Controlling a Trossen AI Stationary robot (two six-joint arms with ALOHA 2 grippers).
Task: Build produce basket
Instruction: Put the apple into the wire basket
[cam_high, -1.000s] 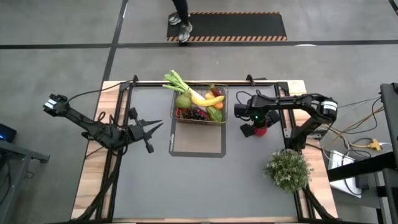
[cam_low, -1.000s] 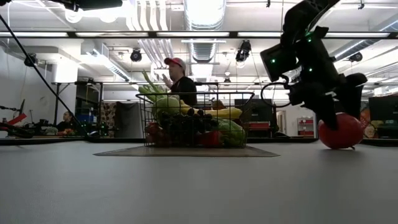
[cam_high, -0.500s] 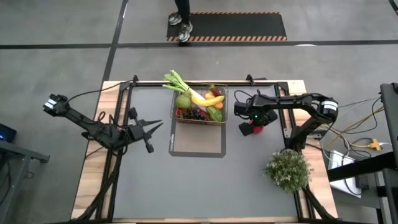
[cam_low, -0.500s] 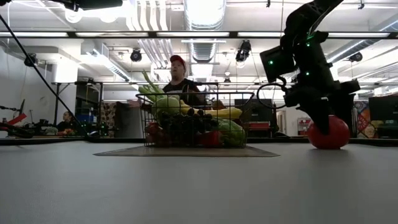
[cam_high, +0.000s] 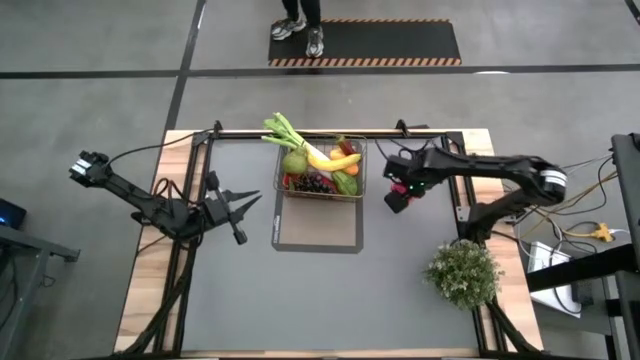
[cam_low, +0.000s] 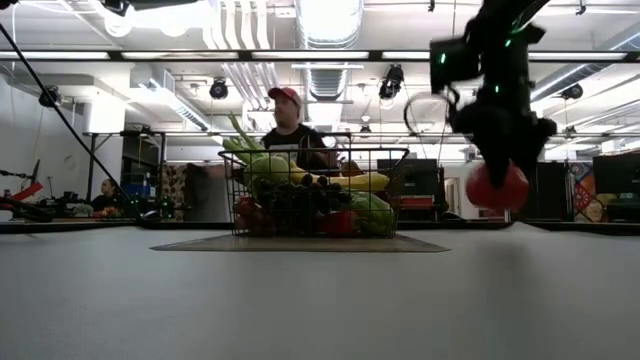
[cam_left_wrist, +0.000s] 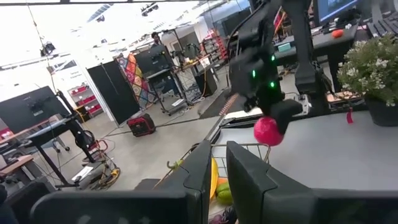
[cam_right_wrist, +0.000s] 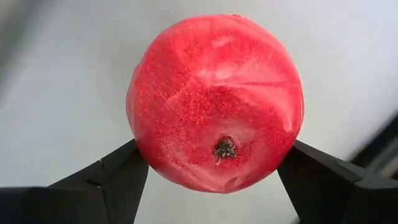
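**Operator:** Since the earlier frame, what had changed?

**Technician:** Since that frame the right arm had swung left toward the basket (cam_high: 321, 170) and lifted the red apple (cam_low: 497, 186) off the grey table (cam_high: 240, 290). Previously the apple rested on the surface; now it hung clear, just right of the basket.

**Operator:** Status of each pincer?

**Technician:** The right gripper (cam_right_wrist: 214, 180) was clenched on the apple, one finger on either side of the fruit. The left gripper (cam_high: 243, 204) waited pinched closed and empty, left of the basket.

**Operator:** Basket condition?

**Technician:** It sat at the far middle of the table, on the far end of the dark mat (cam_high: 318, 230), already crowded with the leek (cam_high: 285, 131), the banana (cam_high: 338, 160), a pear and grapes.

**Operator:** Failure risks?

**Technician:** Three, in my judgement. First, the wire rim stood high; a low approach could strike it and shove the basket. Second, the apple was round and held only at two sides, so it might twist free. Third, released onto the heaped produce, it could roll out over the rim.
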